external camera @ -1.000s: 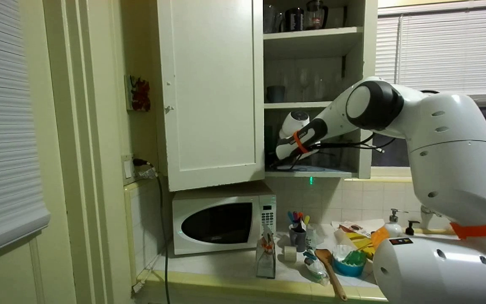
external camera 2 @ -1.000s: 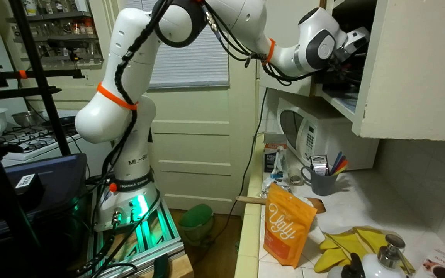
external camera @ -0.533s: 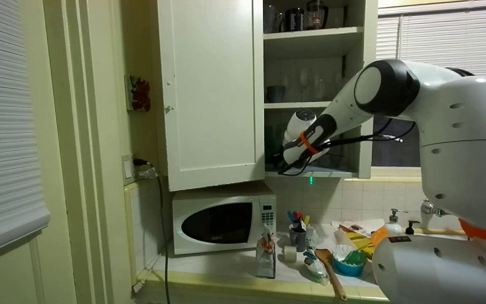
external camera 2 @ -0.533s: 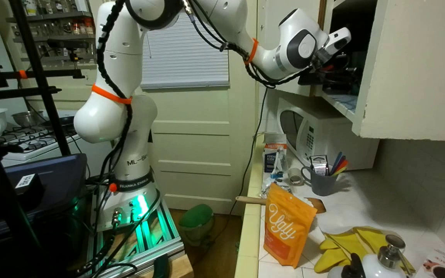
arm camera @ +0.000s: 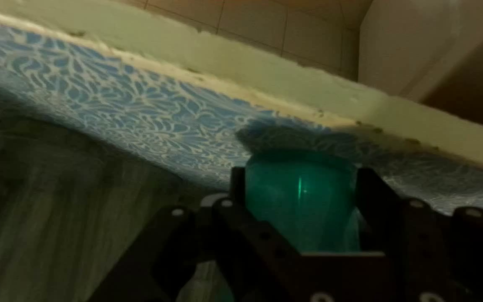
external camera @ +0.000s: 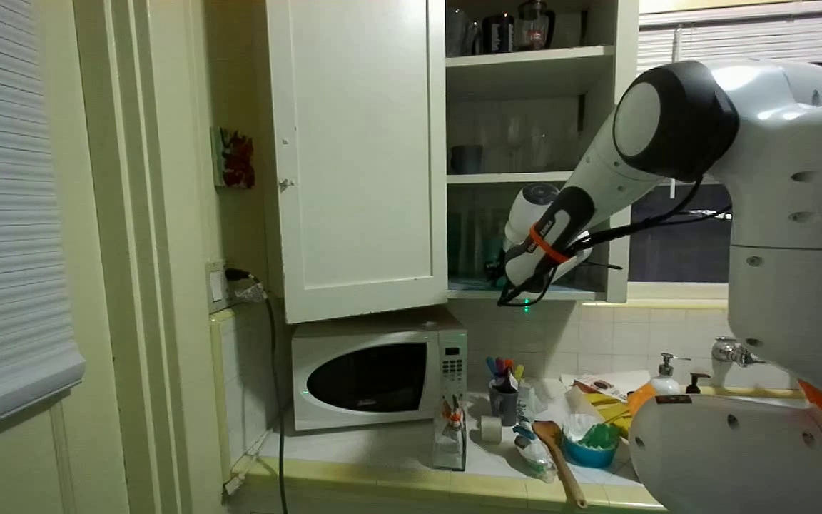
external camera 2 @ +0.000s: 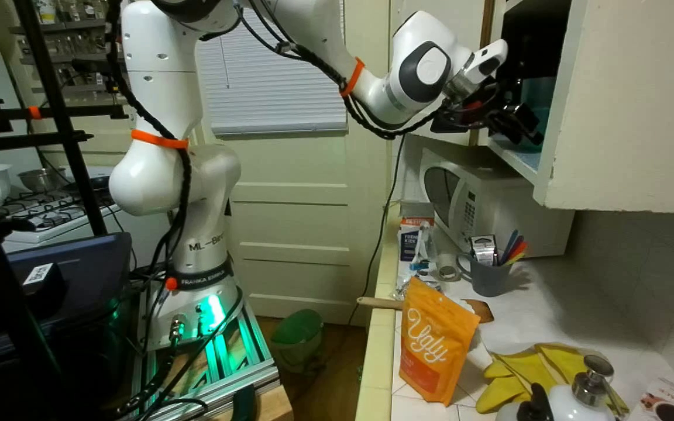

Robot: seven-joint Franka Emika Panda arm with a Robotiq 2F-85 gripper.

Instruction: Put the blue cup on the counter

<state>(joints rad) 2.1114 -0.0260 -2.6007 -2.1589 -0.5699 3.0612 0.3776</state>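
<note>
The blue cup (arm camera: 304,197) looks teal in the wrist view and sits between my gripper's (arm camera: 301,180) two black fingers, which press on both its sides. The gripper is shut on it, over a shelf lined in blue pattern, near the shelf's front edge. I cannot tell whether the cup touches the shelf. In an exterior view the gripper (external camera 2: 521,130) is at the mouth of the open cabinet. A teal shape (external camera 2: 539,96) shows behind the fingers; I cannot tell if it is the held cup. The off-white counter (external camera 2: 553,313) lies below; it also shows in an exterior view (external camera: 354,453).
The open cabinet door (external camera 2: 635,105) and shelf edge (external camera 2: 512,159) are close to the gripper. Below stand a white microwave (external camera 2: 506,199), a grey mug of utensils (external camera 2: 489,278), an orange bag (external camera 2: 436,342), yellow gloves (external camera 2: 536,368), a wooden spoon (external camera: 561,464) and a blue bowl (external camera: 588,455).
The arm has drawn back out of the cabinet toward its base. The hand and gripper, earlier mostly inside the cabinet, now show at its opening.
</note>
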